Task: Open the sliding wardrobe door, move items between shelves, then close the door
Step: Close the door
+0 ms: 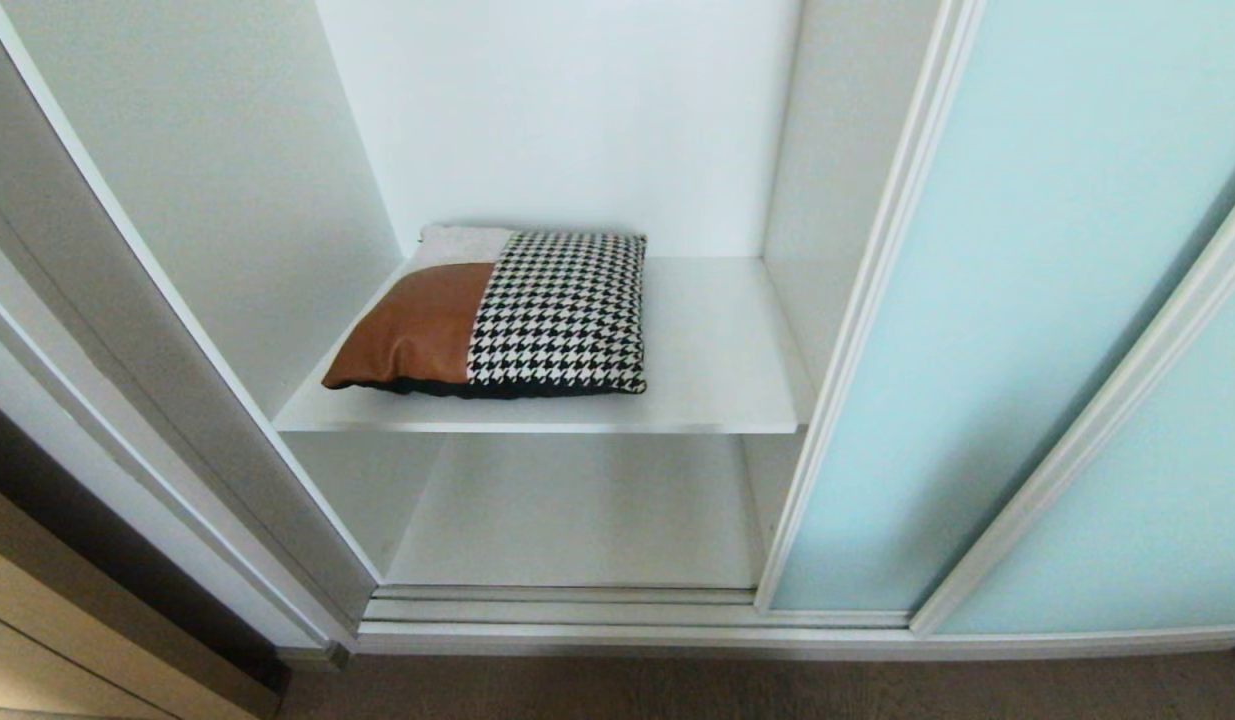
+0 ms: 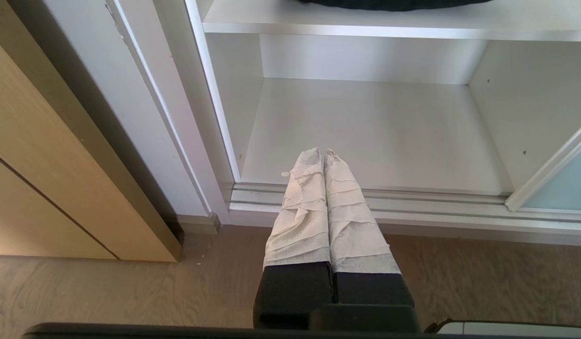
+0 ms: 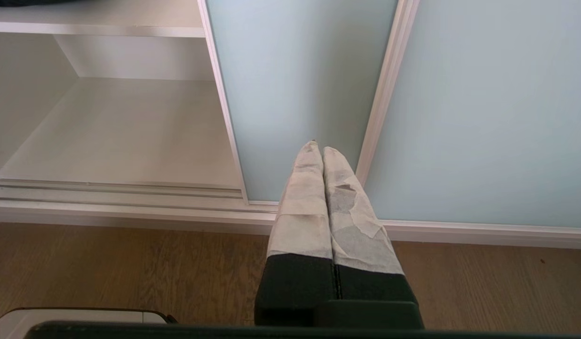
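With the sliding wardrobe door [image 1: 987, 330] already slid aside and the cushion [image 1: 497, 315] lying at the left of the upper shelf [image 1: 717, 390], both the left gripper [image 2: 322, 153] and right gripper [image 3: 317, 147] hang empty with fingers pressed together, so the next move, I judge, calls for opening one and reaching to carry the cushion down to the lower shelf [image 1: 577, 520].

Cushion [image 1: 497, 315] lay on the upper shelf [image 1: 717, 390], toward its left side and near the back wall. A lower shelf [image 1: 577, 520] lay beneath. The sliding wardrobe door [image 1: 987, 330] stood to the right of the open compartment, behind a second panel [image 1: 1167, 500].
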`<state>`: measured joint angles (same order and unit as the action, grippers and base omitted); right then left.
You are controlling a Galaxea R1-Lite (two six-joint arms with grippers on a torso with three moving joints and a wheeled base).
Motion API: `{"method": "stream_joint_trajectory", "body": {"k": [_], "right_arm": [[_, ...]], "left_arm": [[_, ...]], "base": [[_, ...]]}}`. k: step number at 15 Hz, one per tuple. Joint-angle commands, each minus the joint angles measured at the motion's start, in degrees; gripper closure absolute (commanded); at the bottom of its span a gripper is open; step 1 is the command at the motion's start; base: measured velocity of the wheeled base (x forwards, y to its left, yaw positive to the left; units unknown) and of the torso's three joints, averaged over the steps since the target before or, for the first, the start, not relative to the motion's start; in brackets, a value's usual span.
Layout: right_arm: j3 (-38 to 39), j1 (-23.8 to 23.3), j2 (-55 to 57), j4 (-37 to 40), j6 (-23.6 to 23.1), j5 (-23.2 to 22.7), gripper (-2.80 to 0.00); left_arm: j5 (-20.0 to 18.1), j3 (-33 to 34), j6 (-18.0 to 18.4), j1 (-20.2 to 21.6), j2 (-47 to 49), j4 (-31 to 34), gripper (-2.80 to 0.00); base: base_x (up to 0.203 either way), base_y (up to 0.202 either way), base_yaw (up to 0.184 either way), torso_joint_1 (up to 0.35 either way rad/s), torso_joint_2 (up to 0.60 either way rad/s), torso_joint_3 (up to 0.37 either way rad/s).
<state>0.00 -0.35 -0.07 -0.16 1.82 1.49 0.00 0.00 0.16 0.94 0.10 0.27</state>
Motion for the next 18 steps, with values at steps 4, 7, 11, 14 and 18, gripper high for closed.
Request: {"method": "stream_joint_trajectory", "body": {"k": [4,7,11,14,18], "right_arm": [[0.0,0.0,-0.01,-0.02,0.02,0.03,0.0],[0.0,0.0,-0.01,-0.05,0.02,0.05,0.0],[0.03,0.0,-0.01,-0.06,0.02,0.01,0.0],[0.07,0.0,-0.01,-0.06,0.02,0.02,0.0],[0.0,0.0,-0.01,-0.02,0.02,0.01,0.0]], "left_arm": [[0.0,0.09,0.01,0.03,0.08,0.0,0.0],[0.0,0.09,0.01,0.03,0.08,0.0,0.0],[0.0,0.09,0.01,0.03,0.08,0.0,0.0],[0.0,0.09,0.01,0.03,0.08,0.0,0.0],[0.0,0.09,0.01,0.03,0.08,0.0,0.0]], "base": [[0.0,0.0,0.0,0.0,0.0,0.0],[0.0,0.0,0.0,0.0,0.0,0.0],[0.0,0.0,0.0,0.0,0.0,0.0],[0.0,0.0,0.0,0.0,0.0,0.0],[0.0,0.0,0.0,0.0,0.0,0.0]]}}
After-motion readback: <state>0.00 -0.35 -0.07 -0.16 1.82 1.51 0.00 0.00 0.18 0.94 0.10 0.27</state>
